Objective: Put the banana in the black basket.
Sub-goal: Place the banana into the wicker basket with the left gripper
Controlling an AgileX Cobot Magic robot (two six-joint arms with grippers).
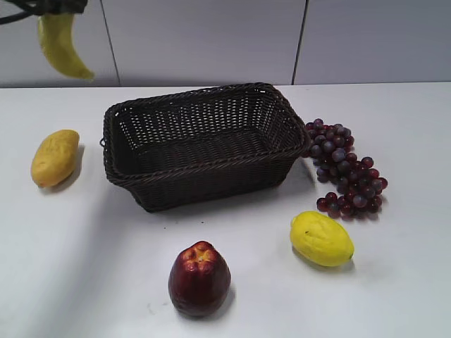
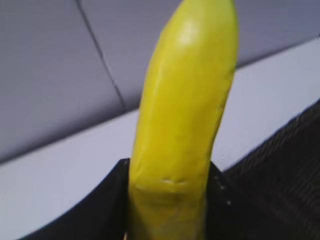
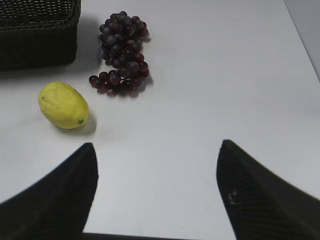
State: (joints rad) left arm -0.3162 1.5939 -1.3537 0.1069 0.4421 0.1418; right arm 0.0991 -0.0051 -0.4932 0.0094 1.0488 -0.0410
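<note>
The yellow banana [image 1: 63,48] hangs in the air at the top left of the exterior view, high above the table and left of the black basket [image 1: 204,165]. My left gripper [image 2: 167,200] is shut on the banana [image 2: 185,115], which fills the left wrist view between the two black jaws; a corner of the basket [image 2: 280,170] shows at the right there. The basket is empty and stands mid-table. My right gripper [image 3: 156,150] is open and empty above bare table; a basket corner [image 3: 37,30] shows top left in its view.
A yellow-orange mango-like fruit [image 1: 54,158] lies left of the basket. Dark purple grapes [image 1: 345,169] lie to its right, a yellow lemon [image 1: 321,238] in front right, a dark red apple-like fruit [image 1: 199,277] in front. Grapes [image 3: 122,52] and lemon [image 3: 63,105] show in the right wrist view.
</note>
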